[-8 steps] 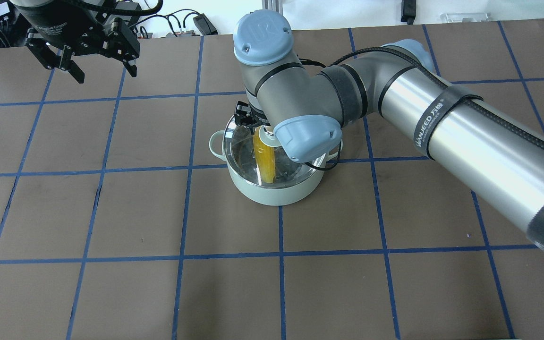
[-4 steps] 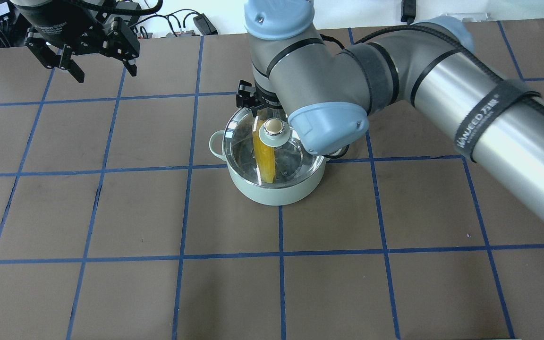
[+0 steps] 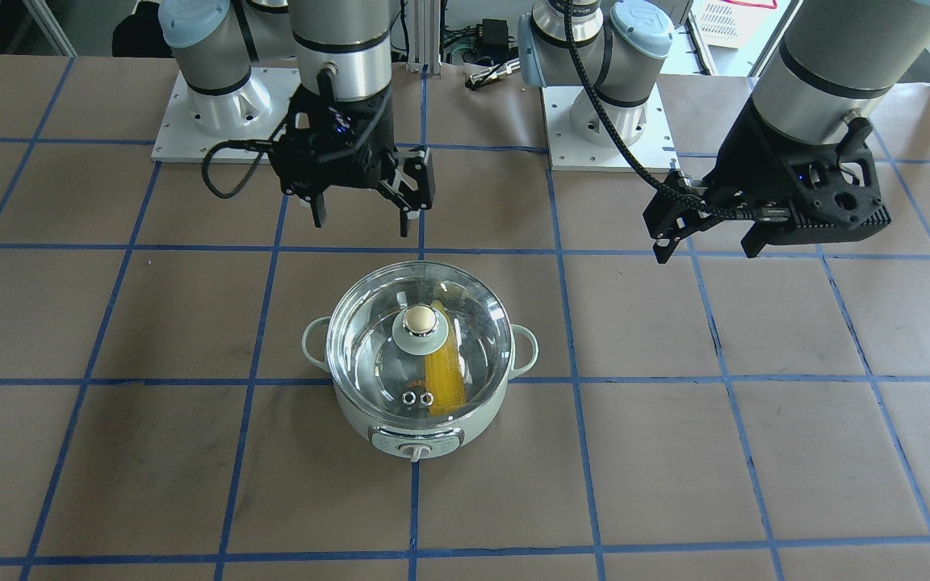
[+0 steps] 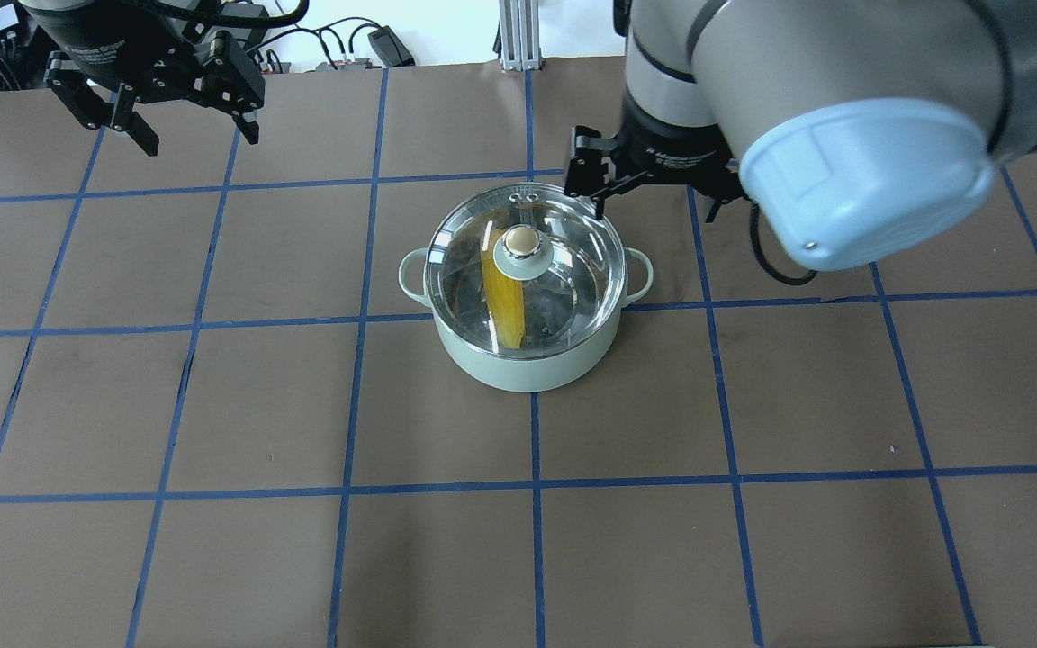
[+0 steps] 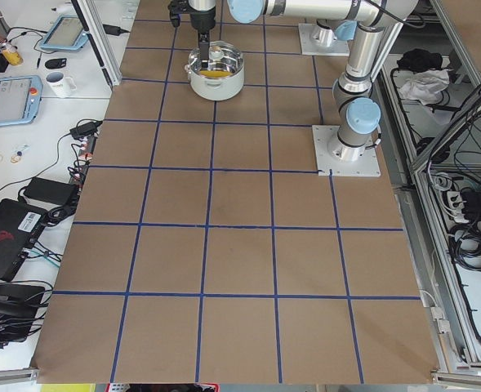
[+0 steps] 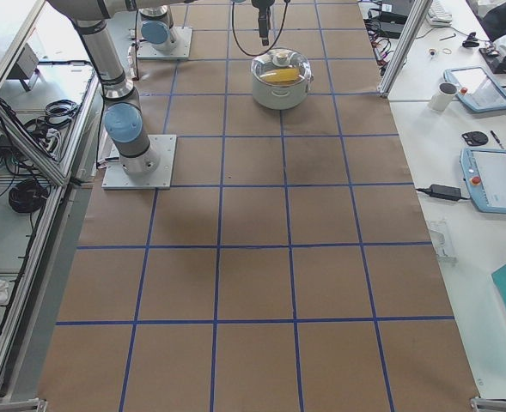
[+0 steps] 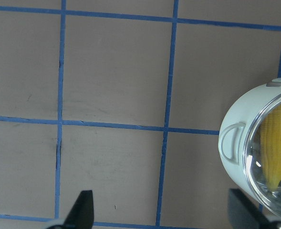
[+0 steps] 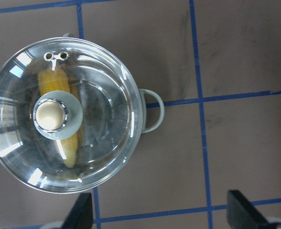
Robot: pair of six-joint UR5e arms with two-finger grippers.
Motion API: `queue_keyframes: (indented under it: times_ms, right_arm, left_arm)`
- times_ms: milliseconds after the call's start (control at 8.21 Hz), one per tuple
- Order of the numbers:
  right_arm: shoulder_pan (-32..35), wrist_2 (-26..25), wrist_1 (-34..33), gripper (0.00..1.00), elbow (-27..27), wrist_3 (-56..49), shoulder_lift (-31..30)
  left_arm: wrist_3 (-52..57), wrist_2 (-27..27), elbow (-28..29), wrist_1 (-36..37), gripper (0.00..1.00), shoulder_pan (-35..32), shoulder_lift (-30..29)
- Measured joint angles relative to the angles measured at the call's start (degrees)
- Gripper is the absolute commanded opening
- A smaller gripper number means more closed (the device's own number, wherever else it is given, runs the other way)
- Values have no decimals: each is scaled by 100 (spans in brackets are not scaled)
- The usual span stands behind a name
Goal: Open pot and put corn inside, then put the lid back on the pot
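Far left, the left gripper (image 4: 201, 139) hangs with jaws apart, empty. At centre the pot (image 4: 527, 364) carries the lid (image 4: 572, 279); inside lies the corn (image 4: 505, 301), long axis near-to-far, thin end toward the robot. The right gripper (image 4: 658, 211), jaws apart, hovers by the pot's near right.

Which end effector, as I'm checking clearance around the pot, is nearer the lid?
Right. The right end effector hangs open, raised above and just off the rim of the lid, not touching it. The left end effector hangs open much farther away, off toward the robot's left side.
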Motion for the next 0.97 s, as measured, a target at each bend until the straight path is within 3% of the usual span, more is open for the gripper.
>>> queue_keyframes:
  times_ms: [487, 975]
  right_arm:
    - [-1586, 25, 559, 100, -93, -2002, -423]
    - [-1784, 53, 747, 100, -90, -2320, -491]
  left_arm:
    - [4, -6, 0, 12, 100, 0, -7]
    - [0, -17, -6, 13, 100, 0, -9]
